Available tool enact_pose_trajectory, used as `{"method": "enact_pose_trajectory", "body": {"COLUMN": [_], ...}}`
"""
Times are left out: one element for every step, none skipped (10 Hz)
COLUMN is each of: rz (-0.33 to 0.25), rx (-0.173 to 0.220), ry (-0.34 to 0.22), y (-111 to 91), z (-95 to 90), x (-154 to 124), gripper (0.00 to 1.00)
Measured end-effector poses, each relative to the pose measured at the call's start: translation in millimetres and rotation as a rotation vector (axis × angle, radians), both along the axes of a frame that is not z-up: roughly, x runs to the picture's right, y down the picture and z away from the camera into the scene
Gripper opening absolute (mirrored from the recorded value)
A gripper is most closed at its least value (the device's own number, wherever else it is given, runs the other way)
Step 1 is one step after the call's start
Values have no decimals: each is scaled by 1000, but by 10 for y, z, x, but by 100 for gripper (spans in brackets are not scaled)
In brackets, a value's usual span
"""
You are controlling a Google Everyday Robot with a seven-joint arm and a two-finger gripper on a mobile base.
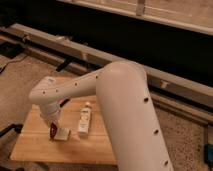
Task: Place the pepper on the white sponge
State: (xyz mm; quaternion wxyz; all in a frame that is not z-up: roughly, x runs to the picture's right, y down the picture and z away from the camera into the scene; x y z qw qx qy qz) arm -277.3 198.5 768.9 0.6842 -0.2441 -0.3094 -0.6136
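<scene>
The small, glossy, dark-red elongated pepper (51, 132) hangs in the lower left of the frame at the tip of the two-finger gripper (53, 127). The gripper is closed on the pepper's upper end. The pepper's long axis runs nearly upright, and its lower end is close to the tabletop; whether it touches is hard to tell.

The small, off-white, flat square sponge (63, 134) lies just to the right of the pepper on the light wooden table (35, 150). The pepper is beside the sponge's left edge and not over it. By my judgement the coming move is a release, close to where the pepper is now.

The thick white arm (125, 100) comes in from the lower right, sweeps left across the middle and bends at a rounded joint, so the wrist points steeply downward. A narrow white bottle-like item (84, 120) lies further right, apart from the sponge.
</scene>
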Motion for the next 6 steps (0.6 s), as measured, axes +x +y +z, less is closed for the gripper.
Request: {"method": "enact_pose_trajectory", "body": {"rz": [-6,-10,-19,-30,-36,-42], "rx": [-14,-28,-44,-61,-76,-89], "ry": [4,6,13,19,23,28], "y": [24,46,72,103,131,158], "z": [-12,-16,-13,2,21,44], "x": [7,-1,1,5,6,9], "gripper": [0,0,0,0,0,0]}}
